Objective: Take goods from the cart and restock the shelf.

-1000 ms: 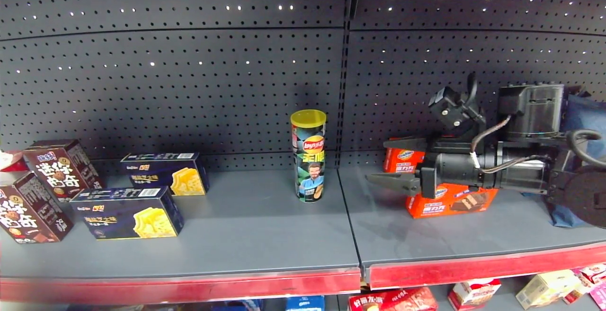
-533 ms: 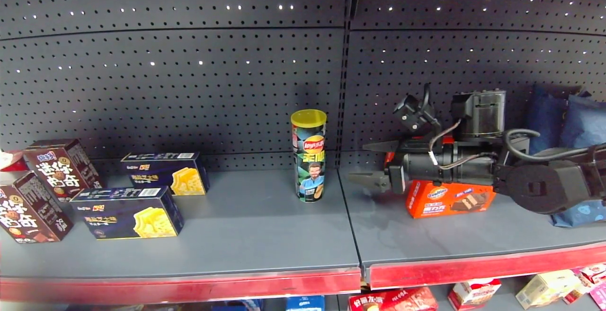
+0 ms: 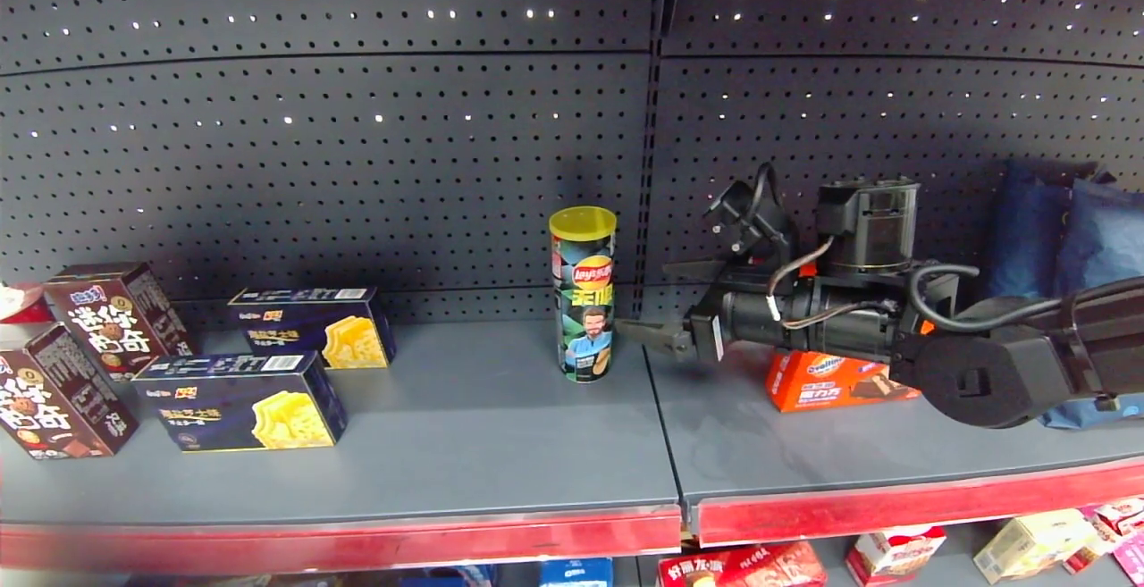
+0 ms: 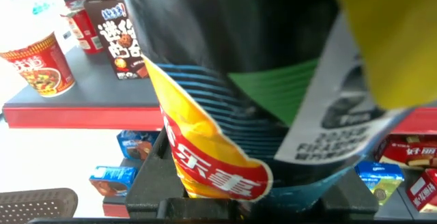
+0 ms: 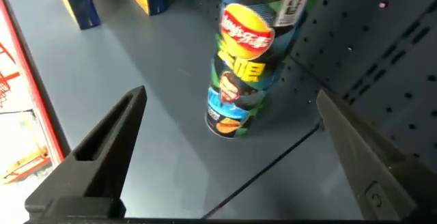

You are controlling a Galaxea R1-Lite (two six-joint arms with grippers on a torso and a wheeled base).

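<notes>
Head view, stock record.

- Item 1: chip can [image 3: 582, 292], yellow lid, upright on the shelf [image 3: 500, 444], toward the back and just left of the seam between the two shelf panels.
- Right gripper [image 3: 645, 299]: jaws spread wide and holding nothing. It lies level over the shelf just right of the can, with the nearer finger close beside the can and apparently not touching. In the right wrist view the can stands free between and beyond the two fingers.
- Item 2: second can [image 4: 259, 80], same livery, clamped in the left gripper [image 4: 246, 197] and held away from the shelf face.
- Other stock on the shelf: brown boxes [image 3: 58, 390] and dark-blue boxes [image 3: 241, 399] at left, an orange box [image 3: 840, 381] behind the right arm, and blue bags [image 3: 1090, 238] at far right.

Status, as judged: one can counts as shelved. The second can is in hand but not yet placed. Bare shelf around the standing can suggests more restocking is left.
</notes>
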